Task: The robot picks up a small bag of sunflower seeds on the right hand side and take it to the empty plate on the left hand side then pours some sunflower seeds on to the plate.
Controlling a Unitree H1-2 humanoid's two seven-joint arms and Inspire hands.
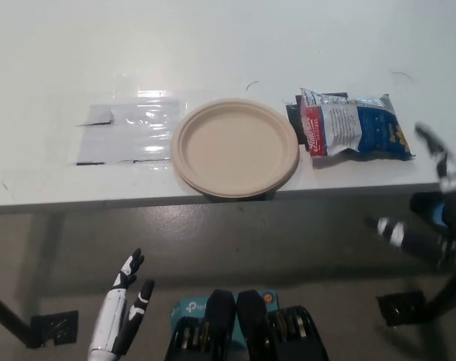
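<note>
White tabletop carried the empty plate and seed bag, beyond my open, empty right hand; my left hand rested low, open.

Print on the seed bag seems too blurred to read.

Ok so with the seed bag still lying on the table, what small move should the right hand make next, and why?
Probably reach the right hand forward over the table edge toward the bag of sunflower seeds. The bag lies flat and untouched beside the empty plate, while the hand hangs above table level, its fingers apart and holding nothing. The left hand rests low at the lower left.
</note>
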